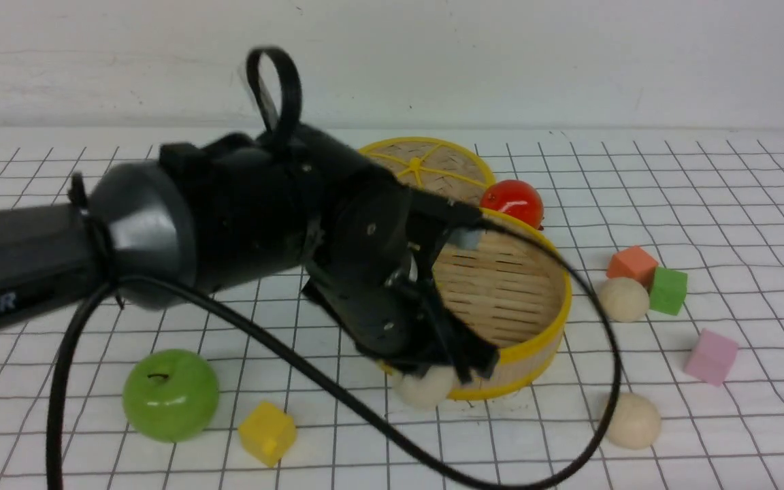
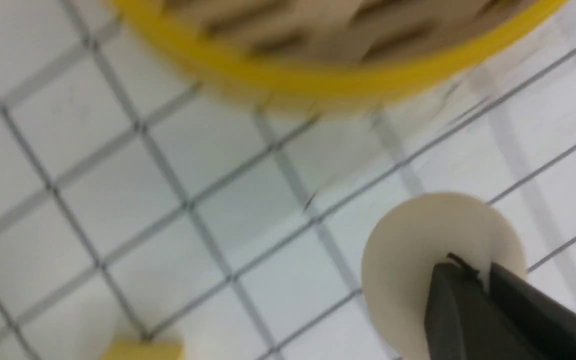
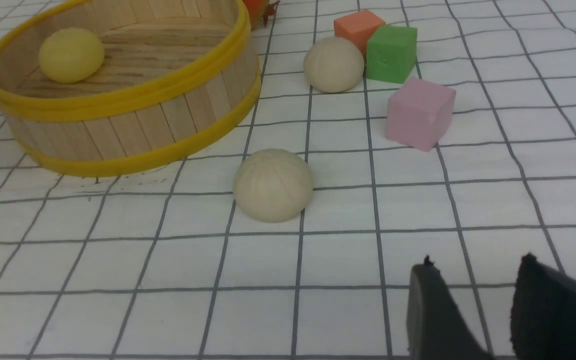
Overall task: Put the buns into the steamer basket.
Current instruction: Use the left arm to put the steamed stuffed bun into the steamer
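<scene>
The left tool (image 2: 473, 272) is closed, its tips pinching a cream bun (image 2: 418, 240). That bun is held above the table (image 1: 705, 204), just beside the steamer basket (image 1: 555, 327), on the side toward the front edge. A yellow bun (image 3: 71, 55) lies inside the basket. Two more buns (image 3: 273, 185) (image 3: 334, 65) lie on the table toward the right edge. The right tool (image 3: 477, 260) is open and holds nothing

gridded cloth (image 1: 739, 204) | steamer basket (image 1: 542, 354) | buns (image 1: 632, 420) | green apple (image 1: 171, 395) | red ball (image 1: 512, 201) | cubes (image 1: 710, 355) | woven lid (image 1: 433, 163)
</scene>
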